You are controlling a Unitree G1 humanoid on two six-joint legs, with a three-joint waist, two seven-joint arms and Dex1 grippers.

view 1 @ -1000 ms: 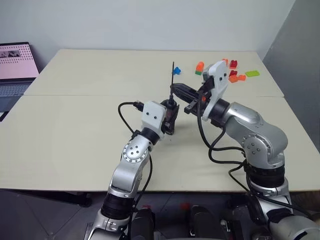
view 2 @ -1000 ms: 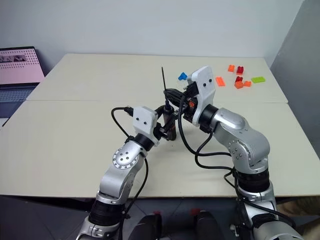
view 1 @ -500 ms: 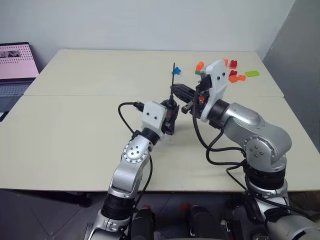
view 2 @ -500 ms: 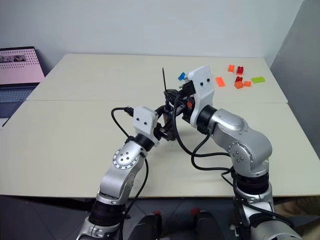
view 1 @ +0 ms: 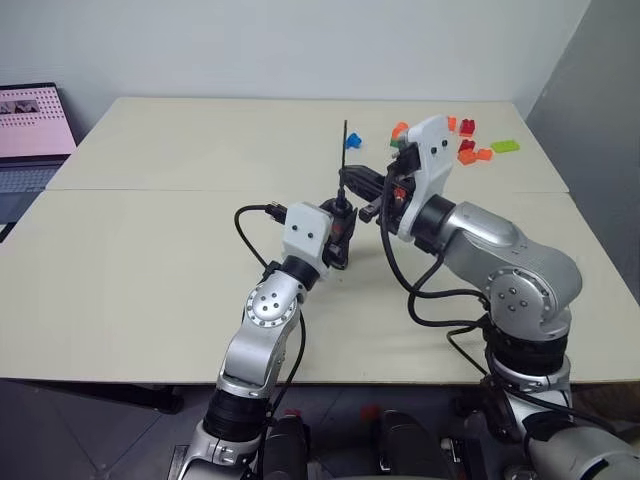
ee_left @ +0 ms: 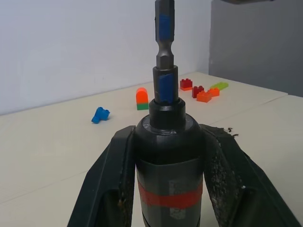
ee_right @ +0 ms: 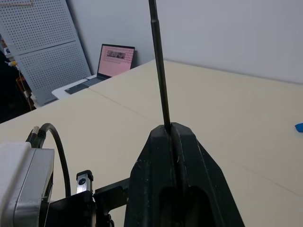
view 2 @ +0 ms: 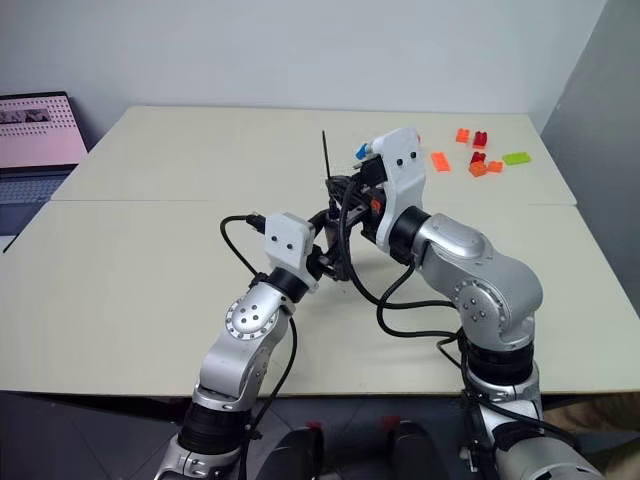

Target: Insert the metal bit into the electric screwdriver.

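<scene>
I take the large cream tabletop point(view 1: 150, 250) as my reference; both arms work above its middle seam, well clear of its surface. The left gripper point(view 1: 340, 228) is clenched on the slim black electric screwdriver with a red band point(ee_left: 169, 156), held upright with its socket end up. In the left wrist view the thin dark grey metal bit point(view 1: 345, 150) stands in the socket. The right gripper point(view 1: 358, 183) is pinched flat on that bit, just above the screwdriver, and the rod rises straight from its black fingers point(ee_right: 177, 156).

Risks, as I judge them: I cannot tell whether the bit is fully seated, so letting go early could drop it to the tabletop. Any tilt between the two grips could jam or bend the thin rod. A sideways pull on withdrawal could drag the bit back out. The small coloured plastic bricks point(view 1: 470, 150) at the tabletop's far right pose no hazard.
</scene>
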